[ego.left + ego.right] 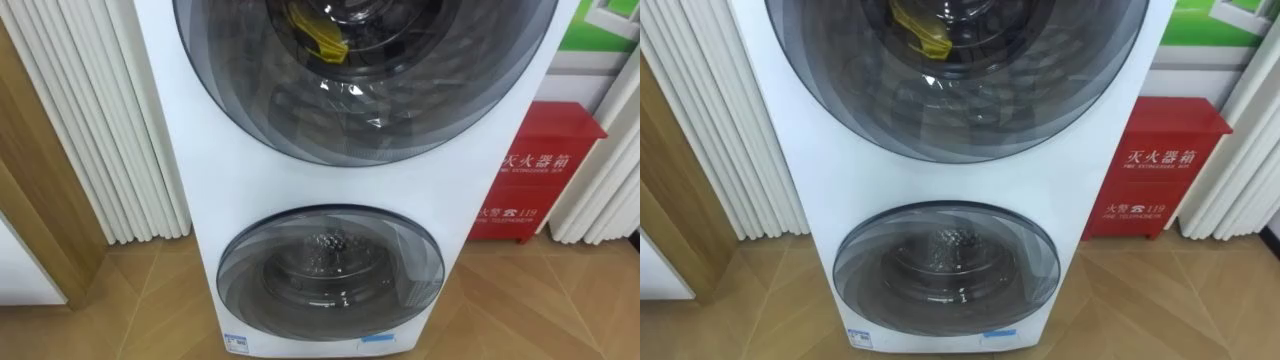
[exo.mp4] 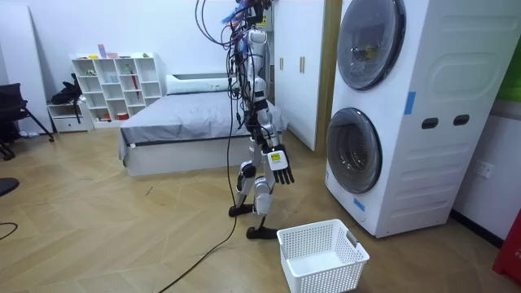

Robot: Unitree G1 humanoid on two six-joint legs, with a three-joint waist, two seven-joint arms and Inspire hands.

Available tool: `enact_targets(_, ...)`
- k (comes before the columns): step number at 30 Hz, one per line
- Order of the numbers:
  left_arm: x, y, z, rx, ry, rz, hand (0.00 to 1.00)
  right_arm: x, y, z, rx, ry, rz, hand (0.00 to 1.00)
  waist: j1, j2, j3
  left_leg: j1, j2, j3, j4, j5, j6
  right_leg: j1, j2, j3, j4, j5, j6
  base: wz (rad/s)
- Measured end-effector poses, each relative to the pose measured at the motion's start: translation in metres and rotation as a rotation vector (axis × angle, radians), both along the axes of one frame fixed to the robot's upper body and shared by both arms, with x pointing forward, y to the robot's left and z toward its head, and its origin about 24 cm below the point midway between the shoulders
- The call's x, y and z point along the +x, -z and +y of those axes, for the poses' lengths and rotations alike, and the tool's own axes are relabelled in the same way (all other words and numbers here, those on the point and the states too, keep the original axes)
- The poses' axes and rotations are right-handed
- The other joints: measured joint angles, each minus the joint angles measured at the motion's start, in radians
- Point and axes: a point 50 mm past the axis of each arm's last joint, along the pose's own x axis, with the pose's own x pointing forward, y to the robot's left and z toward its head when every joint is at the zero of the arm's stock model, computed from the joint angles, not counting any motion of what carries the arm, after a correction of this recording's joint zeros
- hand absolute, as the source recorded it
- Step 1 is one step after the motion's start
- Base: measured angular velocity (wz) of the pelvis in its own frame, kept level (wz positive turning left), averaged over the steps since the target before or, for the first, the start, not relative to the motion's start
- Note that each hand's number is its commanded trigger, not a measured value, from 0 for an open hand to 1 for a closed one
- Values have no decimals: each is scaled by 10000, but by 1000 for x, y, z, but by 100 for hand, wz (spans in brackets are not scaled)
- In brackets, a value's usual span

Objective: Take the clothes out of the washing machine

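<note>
One robot hand of mine, the right robot hand [image 2: 281, 167], hangs at my side with its fingers straight and relaxed, holding nothing. It is free because nothing has been reached for yet.

Ahead of it, well beyond its fingertips, stands the white stacked washing machine [image 2: 423, 122], which I face squarely. High above the robot hand is the upper round dark-glass door [image 1: 360, 90]. Behind that glass lies a crumpled yellow garment [image 1: 320, 35], the thing I am to fetch, resting in the drum. As far as I can tell the door is shut, so I judge it has to be opened before anything can come out.

Level with the robot hand and straight in front is the lower round dark-glass door [image 1: 330, 270], whose drum looks bare.

Below the robot hand and a little forward, a white perforated plastic basket [image 2: 326, 275] sits on the wooden floor [image 2: 122, 228], near the machine's foot. I take it that it was put there so clothes can be dropped straight in.

Farther out, past the machine on my right, is a red metal cabinet [image 1: 540, 170].
</note>
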Motion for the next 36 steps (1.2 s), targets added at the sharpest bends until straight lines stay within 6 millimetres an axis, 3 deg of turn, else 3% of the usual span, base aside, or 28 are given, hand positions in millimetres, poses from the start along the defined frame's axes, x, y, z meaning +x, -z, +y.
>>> enact_targets(11,1,1,-2,-89,200,48,0,0,0,0,-40,0,52,0,-7,28,23,94,-1,-3,-11,-1,-1,121,4,-5,-27,-1,1,0)
enact_targets(18,1,1,-3,-178,30,-5,0,9,0,0,-67,-9,49,0,14,10,31,97,-4,-17,-8,0,0,116,-3,-6,-4,-3,3,0)
enact_targets(21,4,0,-2,-313,67,-133,0,21,-1,1,-27,-61,-191,0,25,-62,-11,100,-5,-15,9,-1,0,105,-8,-3,9,-3,3,0)
enact_targets(27,6,-1,3,-585,-14,-271,0,91,-21,-8,-621,239,-2350,0,33,-185,-5,128,-10,-40,10,0,0,12,-7,59,187,-2,-9,-4)
enact_targets(28,7,-1,4,-609,-23,-292,0,107,-29,-10,-771,338,-2985,0,50,-292,46,123,-9,-34,10,0,0,-4,-7,59,191,0,-11,0)
enact_targets(31,3,-2,8,-546,-10,-218,0,151,-54,-16,-1211,373,-4594,0,0,-359,70,109,-14,-31,12,0,0,-14,-4,72,188,1,-12,0)
enact_targets(36,5,-4,14,-499,249,-199,0,205,-106,-29,-2313,32,-6886,0,217,-532,6,88,-15,-43,15,0,0,-54,-3,85,193,7,-19,-2)
